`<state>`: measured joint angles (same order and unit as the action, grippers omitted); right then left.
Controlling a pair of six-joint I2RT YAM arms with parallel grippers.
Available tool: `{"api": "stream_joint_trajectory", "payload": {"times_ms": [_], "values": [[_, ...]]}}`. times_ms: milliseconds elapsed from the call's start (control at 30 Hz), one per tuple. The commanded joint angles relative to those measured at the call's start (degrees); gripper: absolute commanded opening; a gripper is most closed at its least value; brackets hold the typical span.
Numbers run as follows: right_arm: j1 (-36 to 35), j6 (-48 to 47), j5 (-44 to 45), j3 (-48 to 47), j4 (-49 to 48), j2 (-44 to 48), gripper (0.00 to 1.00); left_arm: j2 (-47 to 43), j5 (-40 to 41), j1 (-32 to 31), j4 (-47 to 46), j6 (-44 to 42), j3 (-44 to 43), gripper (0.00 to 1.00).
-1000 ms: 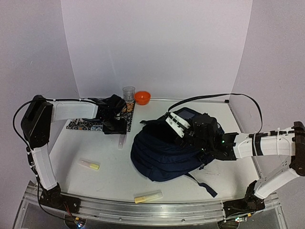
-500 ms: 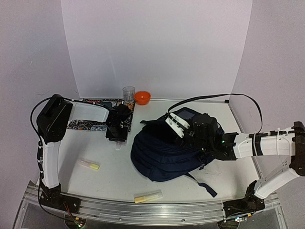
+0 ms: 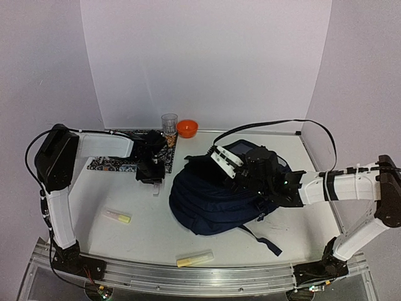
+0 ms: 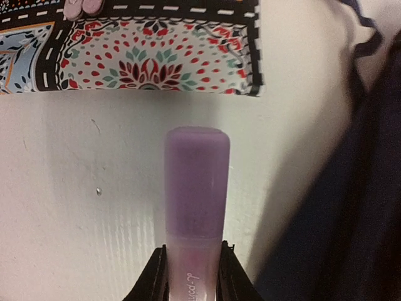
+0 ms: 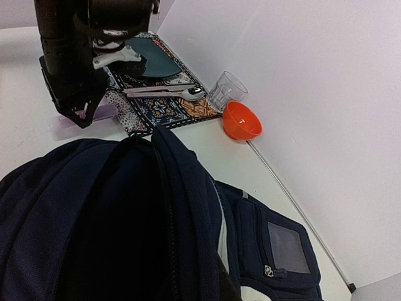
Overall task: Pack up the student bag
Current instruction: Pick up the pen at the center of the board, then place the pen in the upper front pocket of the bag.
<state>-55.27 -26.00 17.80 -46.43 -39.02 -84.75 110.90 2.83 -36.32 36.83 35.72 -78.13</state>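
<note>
The student bag (image 3: 213,204), navy blue, lies at the table's centre right, and its zipped edge (image 5: 188,207) rises close to the right wrist camera. My right gripper (image 3: 227,163) sits at the bag's top rim, shut on the fabric, with its fingertips hidden behind the cloth. A purple highlighter (image 4: 196,188) lies on the white table just left of the bag. My left gripper (image 4: 194,251) is shut on its barrel, both jaws pressing its sides. In the top view the highlighter (image 3: 155,187) pokes out below that gripper (image 3: 154,177).
A patterned placemat (image 3: 116,164) lies at the back left with a teal plate (image 5: 150,58) and a spoon (image 5: 169,93) on it. A glass (image 3: 169,123) and an orange bowl (image 3: 187,128) stand behind. Two yellow highlighters (image 3: 117,216) (image 3: 195,258) lie near the front.
My left gripper came down off the placemat's edge and closed on the purple highlighter. My right gripper shifted slightly left and back with the bag's rim.
</note>
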Motion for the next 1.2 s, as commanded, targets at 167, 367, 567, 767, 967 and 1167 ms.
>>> {"api": "stream_joint_trajectory", "payload": {"times_ms": [167,367,567,767,967,1167], "values": [[0.2,2.7,-2.7,-8.8,-9.4,-4.7,0.0,-15.6,-22.5,0.1,-7.3,12.7,5.3,0.05],[0.1,3.2,-2.8,-11.1,-9.9,-7.4,0.0,-19.8,-29.9,-3.3,-16.9,21.8,8.8,0.06],[0.0,4.3,-4.7,-11.7,-10.7,-8.4,0.0,-19.4,-28.1,-7.0,-28.8,32.0,10.4,0.06],[-0.3,5.2,-5.4,-11.5,-10.9,-8.2,0.0,-15.5,-27.5,-7.1,-34.6,37.0,7.3,0.06],[-0.5,6.3,-5.6,-10.7,-11.2,-7.8,0.0,-14.0,-23.6,-7.1,-36.6,41.0,6.6,0.13],[-0.7,7.7,-5.5,-10.7,-11.4,-8.0,0.0,-13.9,-18.2,-7.4,-42.7,48.3,9.4,0.23]]}}
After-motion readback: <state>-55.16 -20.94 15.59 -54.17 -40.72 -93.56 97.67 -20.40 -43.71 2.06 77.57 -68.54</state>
